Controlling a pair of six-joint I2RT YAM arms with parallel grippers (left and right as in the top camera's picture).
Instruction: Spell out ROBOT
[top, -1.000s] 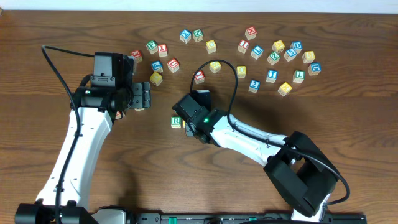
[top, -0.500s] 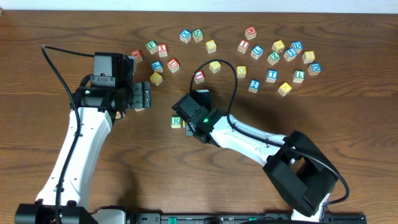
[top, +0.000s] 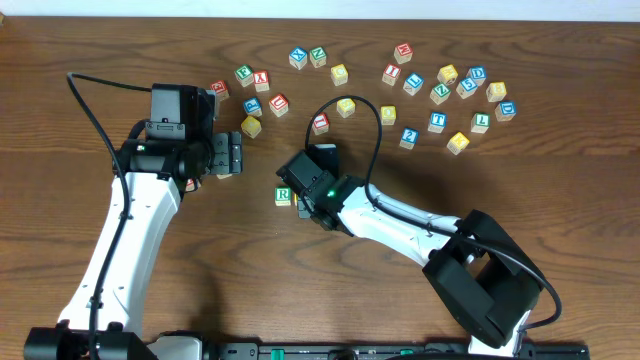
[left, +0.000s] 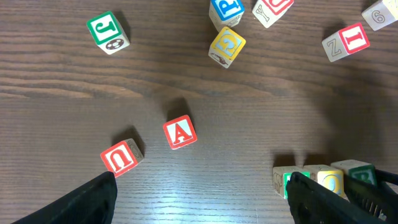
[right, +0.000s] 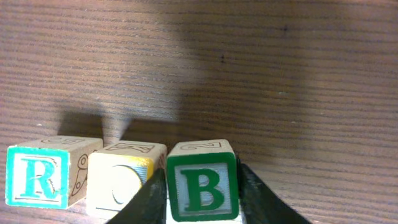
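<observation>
Overhead, the right gripper (top: 302, 203) sits just right of the R cube (top: 283, 195), the left gripper (top: 232, 157) well up-left of it; left wrist: its jaws released wide, empty; right wrist: the O cube (right: 119, 180) touches the R cube, the B cube (right: 202, 186) next, flanked closely by the right jaws, whether gripping I cannot tell.

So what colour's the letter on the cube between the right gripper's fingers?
Green letter and border on the B cube, clearest in the right wrist view.

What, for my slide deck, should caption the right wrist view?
Right gripper opening around the B cube, standing on the table beside O and R: ROB so far.
</observation>
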